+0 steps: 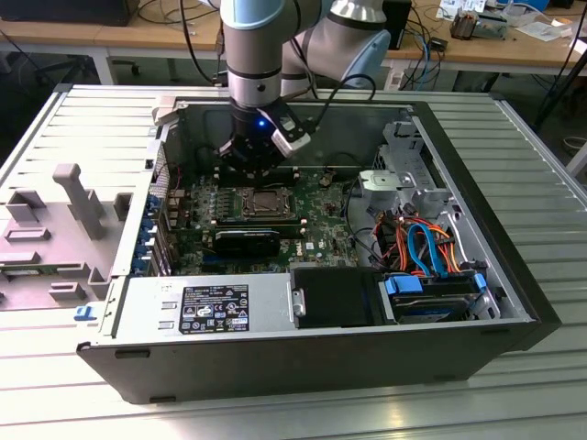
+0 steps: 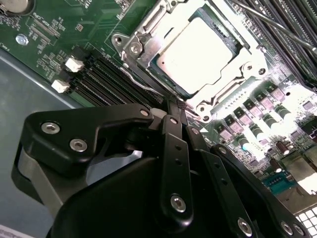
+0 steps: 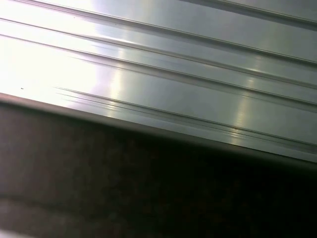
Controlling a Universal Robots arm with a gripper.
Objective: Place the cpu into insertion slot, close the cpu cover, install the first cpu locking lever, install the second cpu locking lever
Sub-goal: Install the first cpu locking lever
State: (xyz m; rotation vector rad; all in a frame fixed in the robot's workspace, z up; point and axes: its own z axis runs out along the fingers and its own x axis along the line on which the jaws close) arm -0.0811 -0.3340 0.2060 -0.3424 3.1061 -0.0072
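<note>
In the exterior view, my arm reaches down into an open computer case (image 1: pixel 275 357) that lies on a ribbed metal table (image 1: pixel 514 403). My gripper (image 1: pixel 249 170) hangs low over the green circuit board (image 1: pixel 197 234), just beside the far edge of the insertion slot (image 1: pixel 266 203). The cpu (image 1: pixel 267 201) sits as a dull grey square in the middle of that socket. From here I cannot tell how my fingers stand.

In the second wrist view, my gripper (image 2: pixel 174 103) is drawn narrow, with the black fingers (image 2: pixel 171 129) brought together to a single tip. That tip is right at the rim of the insertion slot (image 2: pixel 171 84). I cannot tell whether it pinches anything. The cpu (image 2: pixel 198 49) lies flat inside the socket. The cpu cover (image 2: pixel 225 94) is down around it, its silver frame bordering the chip's bright top. A thin wire lever (image 2: pixel 141 82) runs along the socket's side, close to my fingertip. Long black slots (image 2: pixel 99 84) lie beside it on the circuit board (image 2: pixel 59 39).

In the first wrist view, I see a pale ribbed metal surface (image 3: pixel 148 64) with a dark band (image 3: pixel 148 188) across it.
</note>
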